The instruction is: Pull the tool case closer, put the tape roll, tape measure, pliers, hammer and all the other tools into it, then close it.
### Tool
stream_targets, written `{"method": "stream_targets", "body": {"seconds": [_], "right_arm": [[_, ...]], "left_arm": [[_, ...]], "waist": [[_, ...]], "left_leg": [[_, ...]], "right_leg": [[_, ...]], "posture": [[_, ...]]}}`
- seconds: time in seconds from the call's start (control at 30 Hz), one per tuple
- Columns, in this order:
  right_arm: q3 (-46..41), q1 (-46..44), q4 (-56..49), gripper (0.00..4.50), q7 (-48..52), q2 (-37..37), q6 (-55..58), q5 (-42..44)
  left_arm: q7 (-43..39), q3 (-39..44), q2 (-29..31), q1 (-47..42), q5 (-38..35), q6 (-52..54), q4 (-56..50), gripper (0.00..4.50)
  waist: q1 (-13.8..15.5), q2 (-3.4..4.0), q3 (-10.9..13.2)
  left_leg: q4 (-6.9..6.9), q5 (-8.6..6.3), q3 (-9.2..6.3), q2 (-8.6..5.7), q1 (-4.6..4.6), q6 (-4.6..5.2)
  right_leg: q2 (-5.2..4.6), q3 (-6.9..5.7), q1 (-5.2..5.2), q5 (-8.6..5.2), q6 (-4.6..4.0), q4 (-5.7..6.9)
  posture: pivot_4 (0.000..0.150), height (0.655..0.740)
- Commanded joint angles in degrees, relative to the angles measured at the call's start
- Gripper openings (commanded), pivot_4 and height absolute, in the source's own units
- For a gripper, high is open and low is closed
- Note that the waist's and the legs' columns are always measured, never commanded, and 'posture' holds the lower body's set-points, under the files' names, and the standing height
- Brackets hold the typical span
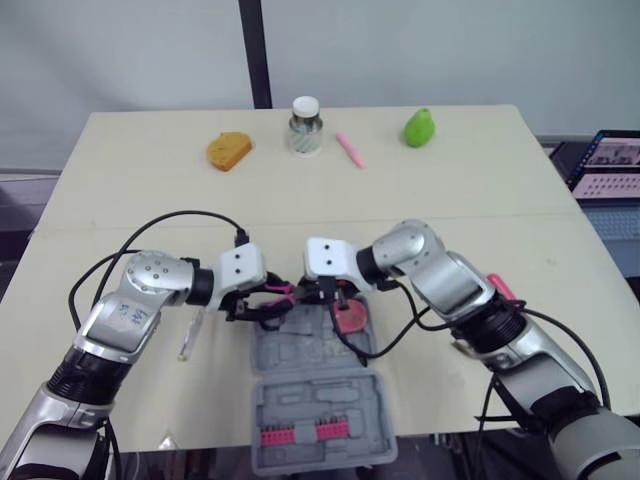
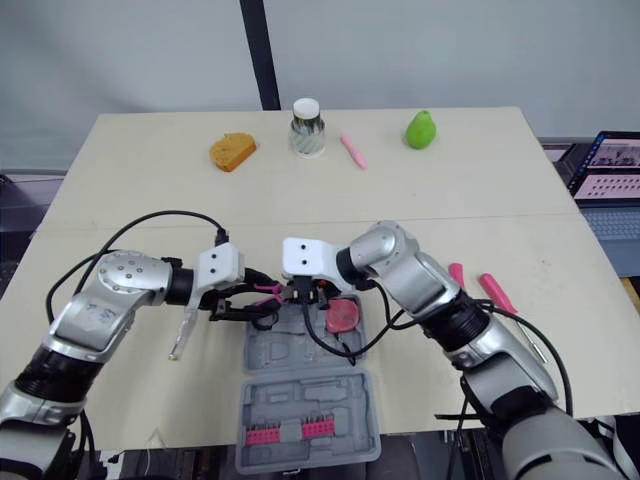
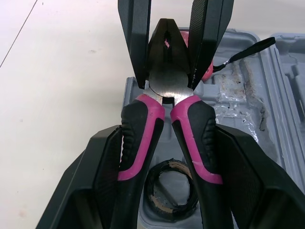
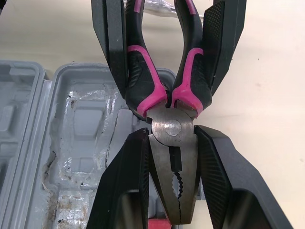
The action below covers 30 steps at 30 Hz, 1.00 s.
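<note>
Case [image 1: 300, 345]: grey, lying open at the near edge of the worktop [image 1: 450, 190], directly in front of the robot; its two halves lie flat, one behind the other.
Far half of case: holds the black tape roll [image 3: 169, 209] near its left corner and the pink tape measure [image 2: 342, 315] on its right side; the moulded hollows between them are bare.
Near half of case: carries a row of pink bits [image 1: 305, 432].
Pliers [image 3: 167, 88]: pink-and-black handles, held level over the far left corner of the case, handles pointing to the robot's left and steel head to its right.
Left arm: elbow out to the left, forearm swung inward across the worktop.
Left tool [image 3: 167, 131]: opening to let go of the pliers' two handles, one finger beside the outside of each.
Right arm: elbow bent high, forearm reaching in from the right, wrist turned toward the left tool.
Right tool [image 4: 171, 133]: closed on the pliers' head, fingers clamped on either side of the pivot; the two tools meet almost tip to tip.
Left of case: a slim clear-handled item [image 1: 190, 335] lies on the worktop.
Right of case: two pink-handled items [image 2: 457, 275] lie near the right forearm.
Far edge of worktop: orange sponge [image 1: 229, 151], jar [image 1: 305, 127], pink pen [image 1: 350, 150], green pear [image 1: 420, 128].
</note>
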Motion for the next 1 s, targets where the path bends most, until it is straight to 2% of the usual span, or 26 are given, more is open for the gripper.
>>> {"method": "stream_targets", "body": {"seconds": [0.03,0.1,0.13,0.3,0.43,0.57,0.77,1.0], "right_arm": [[-3.3,0.4,-2.1,0.95,-1.0,-0.4,-0.4,0.8],[-3.7,0.5,-2.2,0.95,-1.1,-0.4,-0.2,0.9],[-3.9,0.5,-2.2,0.95,-1.2,-0.4,-0.1,0.9],[-4.5,0.5,-1.7,0.95,-1.6,-0.6,-0.3,1.0],[-5.3,1.8,-3.2,0.95,-1.0,-2.4,-0.5,1.5],[-5.5,3.9,-6.8,0.95,0.9,-6.6,-0.9,1.5],[-5.1,7.8,-15.3,0.95,3.3,-11.3,2.4,2.8],[-2.7,10.9,-22.9,0.95,2.5,-13.0,9.4,2.0]], "left_arm": [[0.0,2.6,-0.2,-0.4,-1.8,-0.6,-2.4,3.49],[-0.2,2.7,-0.2,-0.5,-2.2,-0.3,-2.4,4.28],[-0.2,2.8,-0.2,-0.6,-2.2,-0.3,-2.4,4.5],[-0.4,3.7,-0.1,-0.8,-2.8,-0.8,-2.4,4.5],[-0.2,8.0,1.1,2.5,-5.4,-1.5,-4.8,4.5],[-0.7,16.5,3.7,13.2,-7.8,-4.3,-8.3,4.5],[-0.1,30.1,2.2,30.7,-15.0,-5.4,-16.7,4.5],[-2.5,36.9,0.9,48.8,-11.8,-15.7,-18.9,4.5]], "waist": [[0.0,0.0,0.0],[0.0,0.0,0.0],[0.0,0.0,0.0],[0.0,0.0,0.0],[0.0,0.0,0.0],[-0.3,0.0,0.0],[-0.6,0.0,0.0],[-0.3,0.0,0.0]], "left_leg": [[0.0,0.0,0.0,0.0,0.0,0.0],[0.01,0.0,-0.01,0.01,0.0,0.0],[0.02,0.0,-0.01,0.01,0.0,0.0],[0.02,0.0,-0.01,0.0,0.0,0.0],[0.02,0.0,-0.02,0.03,0.0,0.0],[-0.03,-0.01,-0.03,0.1,0.0,0.01],[-0.02,-0.02,-0.06,0.15,0.0,0.0],[-0.03,-0.05,-0.09,0.12,0.06,-0.01]], "right_leg": [[0.0,0.0,0.0,0.0,0.0,0.0],[0.0,0.0,0.01,0.0,0.0,0.01],[0.0,0.0,0.01,0.0,0.0,0.0],[0.0,-0.01,0.01,0.0,0.0,0.01],[0.0,0.0,0.01,0.0,0.0,0.0],[0.0,0.01,0.01,0.0,0.0,-0.03],[-0.01,0.01,0.02,-0.01,-0.02,-0.06],[-0.06,0.0,0.16,-0.02,-0.04,-0.18]], "posture": [[0.15,0.74],[0.15,0.74],[0.15,0.74],[0.15,0.74],[0.15,0.74],[0.15,0.74],[0.15,0.74],[0.15,0.74]]}}
